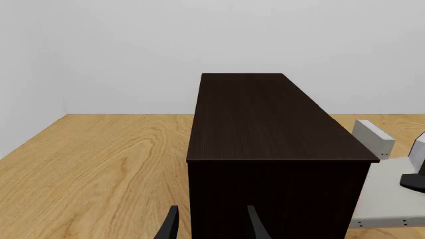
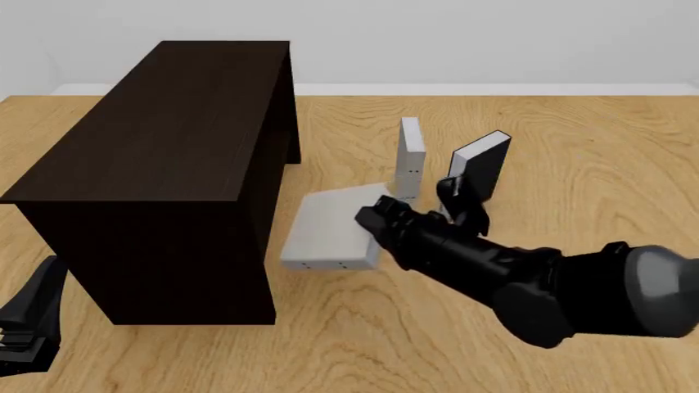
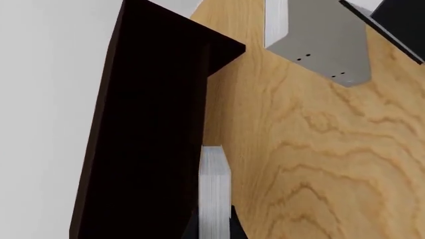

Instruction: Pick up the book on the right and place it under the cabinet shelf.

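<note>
The right gripper (image 2: 377, 219) pinches the light grey book (image 2: 331, 230), held flat just beside the dark cabinet shelf (image 2: 164, 123), whose open underside lies toward nine o'clock from the book.

The dark brown cabinet shelf (image 1: 265, 124) fills the middle of the left wrist view, its long flat top running away toward a pale wall and its near end panel facing the camera; it stands on the wooden worktop (image 1: 99, 169); the left gripper (image 1: 211, 224) hangs just before that end panel, its two dark fingers (image 1: 170, 226) spread apart with nothing between them; a flat light grey book (image 1: 388, 194) lies beside the cabinet, a dark gripper part (image 1: 415, 180) on it; another grey book (image 1: 373, 135) stands farther back
</note>
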Controlling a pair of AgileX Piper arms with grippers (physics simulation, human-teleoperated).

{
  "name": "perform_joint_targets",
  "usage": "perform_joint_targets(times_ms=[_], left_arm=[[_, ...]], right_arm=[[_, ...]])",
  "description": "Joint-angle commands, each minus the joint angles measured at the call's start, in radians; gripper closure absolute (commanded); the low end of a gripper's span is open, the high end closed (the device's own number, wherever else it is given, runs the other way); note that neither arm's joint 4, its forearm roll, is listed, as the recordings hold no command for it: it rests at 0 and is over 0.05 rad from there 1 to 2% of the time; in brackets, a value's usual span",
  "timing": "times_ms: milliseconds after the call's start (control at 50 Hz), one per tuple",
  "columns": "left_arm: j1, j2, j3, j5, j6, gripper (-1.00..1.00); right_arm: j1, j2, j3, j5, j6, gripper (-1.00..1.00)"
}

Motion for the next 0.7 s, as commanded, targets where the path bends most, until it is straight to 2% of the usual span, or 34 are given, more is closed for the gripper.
perform_joint_targets(times_ms=[20, 260, 700], left_arm=[[0.0, 0.0, 0.0, 0.0, 0.0, -1.0], [0.0, 0.0, 0.0, 0.0, 0.0, -1.0], [0.0, 0.0, 0.0, 0.0, 0.0, -1.0]], right_arm=[[0.01, 0.055, -0.028, -0.056, 0.038, 1.0], [0.013, 0.116, -0.048, -0.093, 0.046, 1.0], [-0.007, 0.205, -0.152, -0.068, 0.024, 1.0]])
